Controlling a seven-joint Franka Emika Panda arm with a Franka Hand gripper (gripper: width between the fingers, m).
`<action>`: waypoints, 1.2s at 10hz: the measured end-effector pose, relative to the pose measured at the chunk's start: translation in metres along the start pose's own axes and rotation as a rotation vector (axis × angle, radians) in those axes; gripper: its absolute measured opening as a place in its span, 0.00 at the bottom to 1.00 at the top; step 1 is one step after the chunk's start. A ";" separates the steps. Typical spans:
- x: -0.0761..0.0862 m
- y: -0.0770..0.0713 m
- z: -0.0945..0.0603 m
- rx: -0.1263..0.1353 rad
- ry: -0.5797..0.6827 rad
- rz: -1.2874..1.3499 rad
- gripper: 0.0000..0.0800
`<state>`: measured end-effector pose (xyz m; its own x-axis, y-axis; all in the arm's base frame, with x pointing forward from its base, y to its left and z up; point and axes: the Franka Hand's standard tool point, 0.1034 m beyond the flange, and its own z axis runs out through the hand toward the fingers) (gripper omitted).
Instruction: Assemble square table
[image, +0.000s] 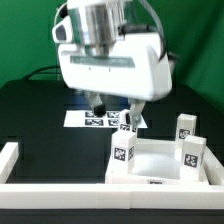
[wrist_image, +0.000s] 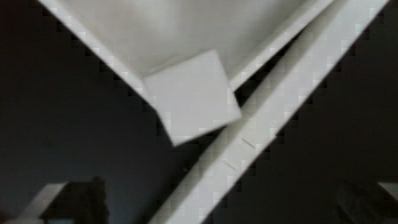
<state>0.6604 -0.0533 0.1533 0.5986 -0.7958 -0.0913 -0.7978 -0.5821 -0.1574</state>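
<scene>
The square table top (image: 160, 163), a white tray with a raised rim, lies at the exterior view's right, with white tagged legs standing upright at its corners. One leg (image: 123, 152) stands at the near left corner. Two more legs (image: 185, 127) (image: 193, 153) are on the right side. Another leg (image: 127, 126) stands at the far left corner, behind my gripper (image: 113, 108). The gripper is open and holds nothing. In the wrist view the leg's end (wrist_image: 192, 95) shows against the white top (wrist_image: 169, 30), well ahead of the gripper (wrist_image: 222, 205) and its dark fingers (wrist_image: 68, 203).
The marker board (image: 92, 118) lies flat behind the table top and the gripper. A low white border wall (image: 90, 192) runs along the front and up the exterior view's left. A white edge strip (wrist_image: 267, 130) crosses the wrist view diagonally.
</scene>
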 end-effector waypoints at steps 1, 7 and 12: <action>0.002 0.000 -0.013 0.006 0.002 -0.007 0.81; 0.001 0.001 -0.007 0.001 -0.001 -0.008 0.81; 0.001 0.001 -0.007 0.000 -0.001 -0.008 0.81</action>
<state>0.6596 -0.0554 0.1602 0.6052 -0.7909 -0.0909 -0.7928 -0.5884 -0.1586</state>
